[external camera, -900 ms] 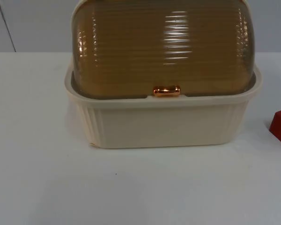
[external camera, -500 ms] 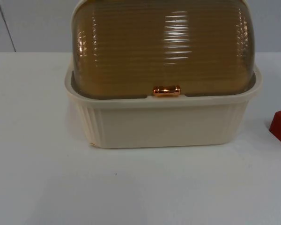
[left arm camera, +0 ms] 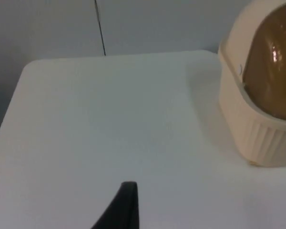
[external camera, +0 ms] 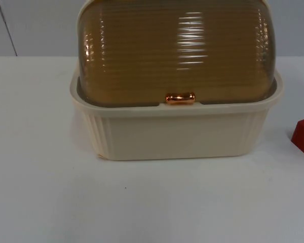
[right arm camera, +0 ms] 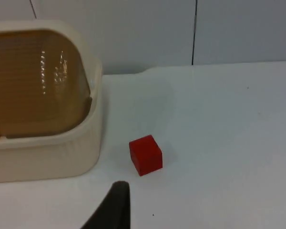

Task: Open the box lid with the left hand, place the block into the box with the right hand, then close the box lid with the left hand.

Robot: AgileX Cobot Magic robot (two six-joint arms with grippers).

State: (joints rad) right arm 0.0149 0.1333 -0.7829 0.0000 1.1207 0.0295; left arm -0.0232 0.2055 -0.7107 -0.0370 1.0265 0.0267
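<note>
While its ribbed amber translucent domed lid (external camera: 175,50) sits shut, the cream plastic box (external camera: 175,134) stands at the white desk's (external camera: 142,202) far edge; a red block (right arm camera: 145,154), frame-cut from above, lies beside its right. Whether either end effector is spread cannot be told.

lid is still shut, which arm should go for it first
Left. The lid is down with its copper handle at the front rim, and the left gripper sits on the box's left side. The right gripper is nearer the block.
</note>
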